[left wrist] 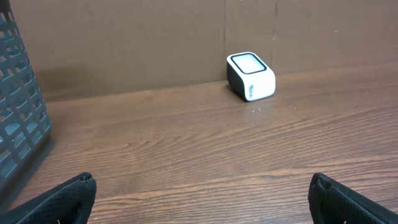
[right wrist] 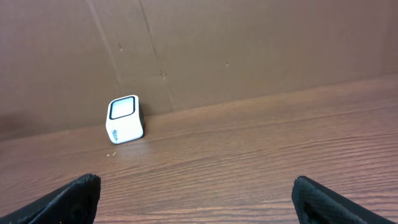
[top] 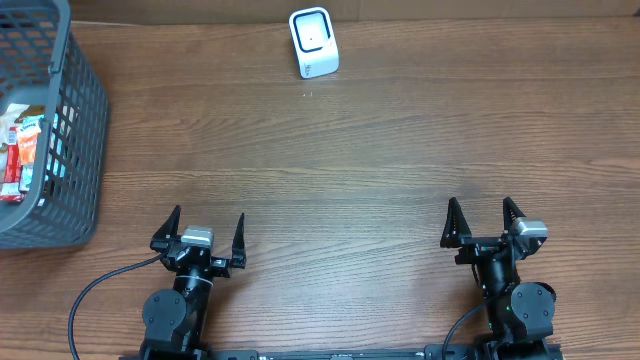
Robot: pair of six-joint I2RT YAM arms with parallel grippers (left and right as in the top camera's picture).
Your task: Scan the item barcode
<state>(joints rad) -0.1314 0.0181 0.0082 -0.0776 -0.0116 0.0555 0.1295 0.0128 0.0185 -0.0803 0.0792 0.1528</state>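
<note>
Overhead, the white barcode scanner [top: 313,42] stands at the far edge of the wooden desk [top: 350,160], about midway along it, its framed window visible from above. A grey mesh basket [top: 85,140] sits at the desk's left edge, with packaged items [top: 20,150] lying inside it. Both arms sit at the near edge: the left gripper [top: 207,228] and the right gripper [top: 480,218] each have their jaws spread wide, holding nothing, well apart from scanner and basket.
</note>
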